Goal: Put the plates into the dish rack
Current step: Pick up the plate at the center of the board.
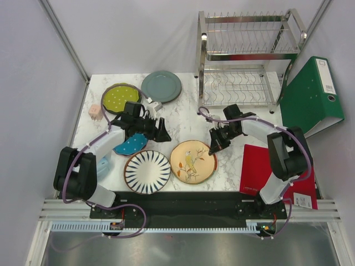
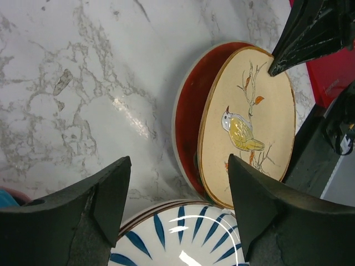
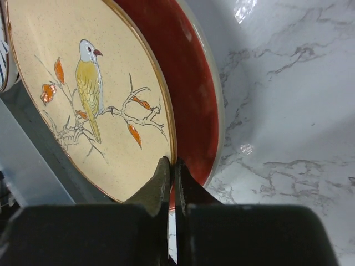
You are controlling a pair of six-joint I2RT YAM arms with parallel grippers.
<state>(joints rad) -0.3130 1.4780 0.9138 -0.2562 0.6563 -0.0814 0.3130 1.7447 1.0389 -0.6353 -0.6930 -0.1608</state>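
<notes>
While left gripper (image 1: 164, 134) gapes, right gripper (image 3: 173, 164) touches plate (image 3: 50, 33).

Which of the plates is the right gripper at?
The tan round plate painted with a yellow bird, lying on a red plate: the right gripper is shut at its rim. No other plate has a bird.

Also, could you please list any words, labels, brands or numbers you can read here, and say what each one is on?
Nothing is legible in these views.
White spine label on the green lever-arch binder: print too small to read.
White sticker on the flat red folder: marks too blurred to read.
</notes>
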